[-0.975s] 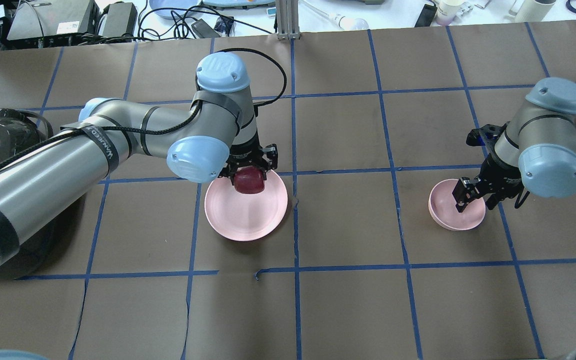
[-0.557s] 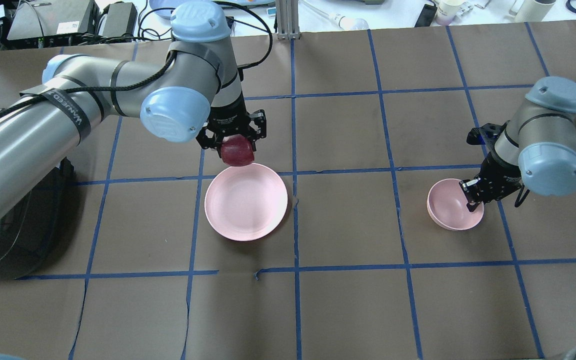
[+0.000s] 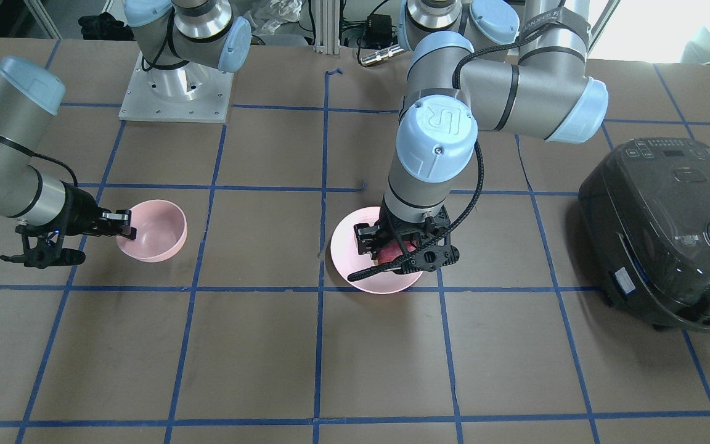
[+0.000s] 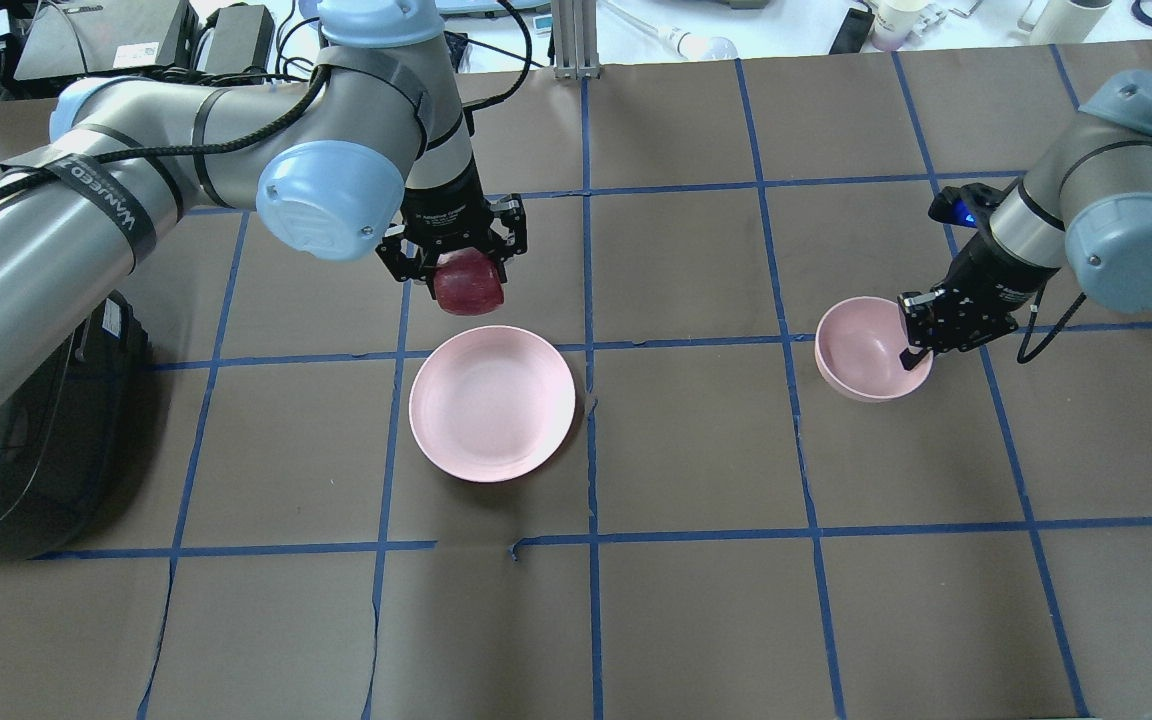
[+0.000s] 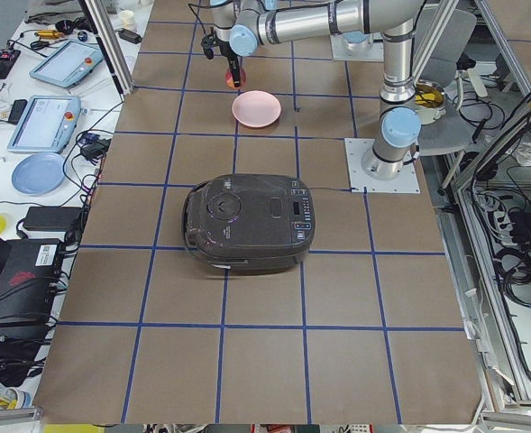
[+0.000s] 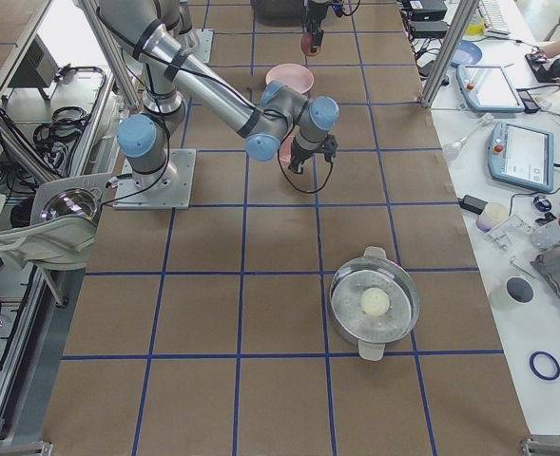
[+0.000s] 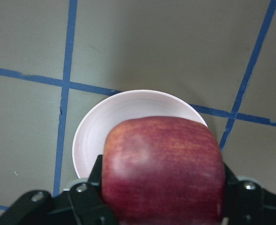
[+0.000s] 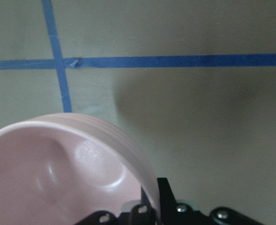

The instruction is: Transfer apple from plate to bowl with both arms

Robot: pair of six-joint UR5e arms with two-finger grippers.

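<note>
Grips dark red, blocky, yellow-flecked apple (image 7: 162,168) in left claw (image 4: 467,278). Has raised it farther from plate (image 4: 492,440) since earlier, and shifted bowl (image 4: 854,345), rim pinched in right claw (image 4: 908,352).

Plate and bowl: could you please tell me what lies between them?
Only bare brown table paper crossed by blue tape lines lies between the plate and the bowl, as the overhead view shows.

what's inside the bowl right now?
Nothing loose: the bowl shows a bare pink interior in the overhead and right wrist views. The right gripper has one jaw inside the rim, covering a small patch.
</note>
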